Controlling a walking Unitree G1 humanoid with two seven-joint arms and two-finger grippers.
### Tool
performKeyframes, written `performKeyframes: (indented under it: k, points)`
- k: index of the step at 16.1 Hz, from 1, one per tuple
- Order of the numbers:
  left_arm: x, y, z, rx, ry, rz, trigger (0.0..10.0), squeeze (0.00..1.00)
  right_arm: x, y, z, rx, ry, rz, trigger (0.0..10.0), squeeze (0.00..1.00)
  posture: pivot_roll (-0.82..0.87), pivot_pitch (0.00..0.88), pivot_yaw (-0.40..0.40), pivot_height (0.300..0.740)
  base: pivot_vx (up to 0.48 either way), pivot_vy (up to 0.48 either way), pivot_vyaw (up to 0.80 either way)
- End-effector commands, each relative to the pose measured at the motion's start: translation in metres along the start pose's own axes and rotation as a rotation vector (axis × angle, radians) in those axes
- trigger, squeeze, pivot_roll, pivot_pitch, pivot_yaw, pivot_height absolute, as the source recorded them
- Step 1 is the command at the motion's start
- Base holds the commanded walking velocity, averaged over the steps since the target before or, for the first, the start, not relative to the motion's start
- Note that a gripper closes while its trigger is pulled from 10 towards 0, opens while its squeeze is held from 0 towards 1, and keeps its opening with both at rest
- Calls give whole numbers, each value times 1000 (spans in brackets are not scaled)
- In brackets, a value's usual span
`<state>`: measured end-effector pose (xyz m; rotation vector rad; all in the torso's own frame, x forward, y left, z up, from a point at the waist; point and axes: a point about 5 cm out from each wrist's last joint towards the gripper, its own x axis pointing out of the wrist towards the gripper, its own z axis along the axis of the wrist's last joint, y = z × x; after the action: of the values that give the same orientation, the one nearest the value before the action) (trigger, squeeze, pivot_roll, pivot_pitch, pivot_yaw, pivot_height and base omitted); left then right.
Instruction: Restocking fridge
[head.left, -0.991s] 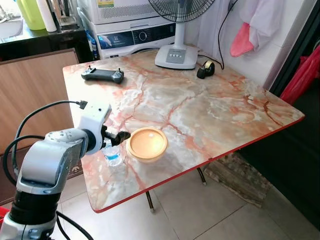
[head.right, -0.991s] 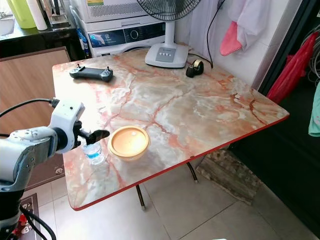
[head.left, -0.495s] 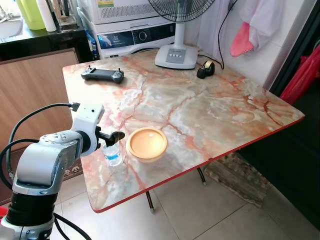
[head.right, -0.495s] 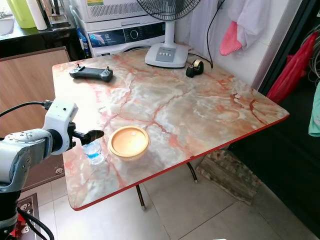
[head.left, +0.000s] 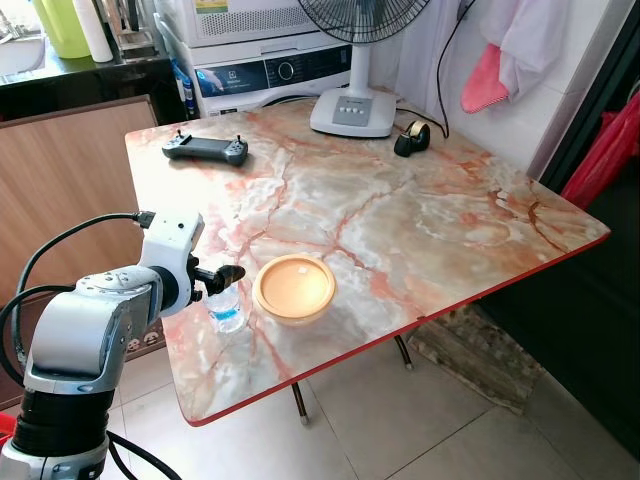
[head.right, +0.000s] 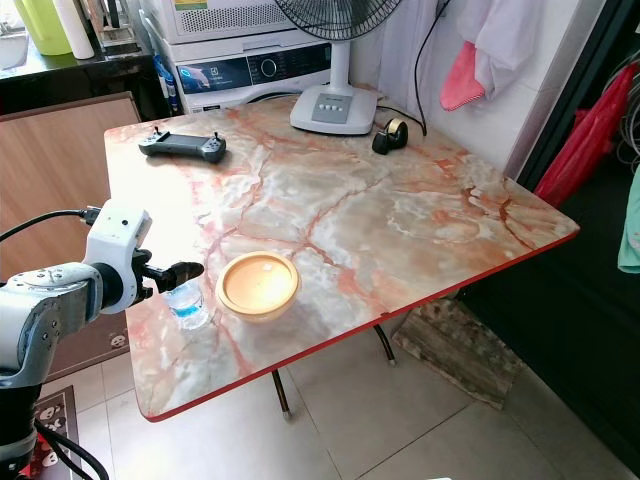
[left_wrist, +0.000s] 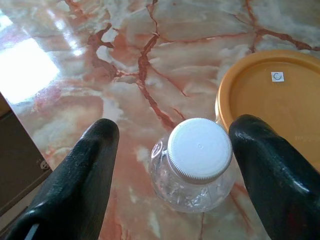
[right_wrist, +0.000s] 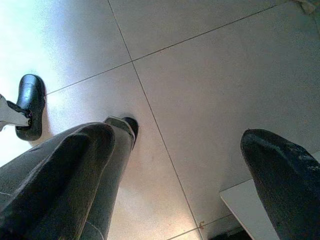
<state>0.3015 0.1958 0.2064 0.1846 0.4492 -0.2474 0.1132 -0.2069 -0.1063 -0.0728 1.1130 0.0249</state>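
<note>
Surface: a glossy marble-patterned top (head.left: 400, 220), cream and grey with rust-red veins, thin red edge, on slim metal legs over pale floor tiles.
Bottle: a small clear plastic water bottle (head.left: 225, 310), squat and ribbed, white ridged screw cap (left_wrist: 199, 149), blue band low on its body; it stands upright near the surface's front left corner, just beside the bowl and a little apart from it.
Bowl: a round container with a smooth orange lid (head.left: 294, 288) (a tiny square label shows on the lid in the left wrist view).
Left pincer: (left_wrist: 175, 165) open, its two rounded matte-black fingers (left_wrist: 82, 170) spread to either side of the bottle's cap, with a gap between the left finger and the bottle and the right finger right up against the cap's edge; the silver arm reaches in from the surface's left edge.
Right pincer: (right_wrist: 180, 165) open, hanging over the tiled floor, fingers well apart; a grey trouser leg and a dark shoe (right_wrist: 30, 105) lie beyond them (a person's, standing close by).
Far side of surface: a dark flat handheld controller (head.left: 205, 150) with two short sticks, a white fan base (head.left: 352, 112) with a row of buttons, and a black tape dispenser (head.left: 411, 139).
Behind: a white washing machine (head.left: 270, 70) with a dark control panel; pink cloth (head.left: 484, 82) hangs on the tiled wall.
</note>
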Motion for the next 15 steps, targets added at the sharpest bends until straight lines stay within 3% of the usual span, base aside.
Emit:
performKeyframes:
  k: [1, 2, 3, 15]
  points:
    - [0, 2, 0, -16, -12, -1, 7255, 0, -1, -2, -1, -6, 5, -3, 10000, 0, 101, 0, -36, 740, 0, 0, 0]
    - [0, 2, 0, -20, -13, 0, 5137, 0, -1, -2, -1, -6, 5, -3, 10000, 0, 101, 0, -35, 740, 0, 0, 0]
    - [0, 2, 1, -21, -19, 1, 0, 0, -1, -2, -2, -5, 6, -2, 10000, 0, 101, 0, -35, 740, 0, 0, 0]
    - [-1, 0, 1, -20, -24, -19, 0, 0, 0, -1, -1, -8, 8, 7, 10000, 0, 101, 0, -29, 740, 0, 0, 0]
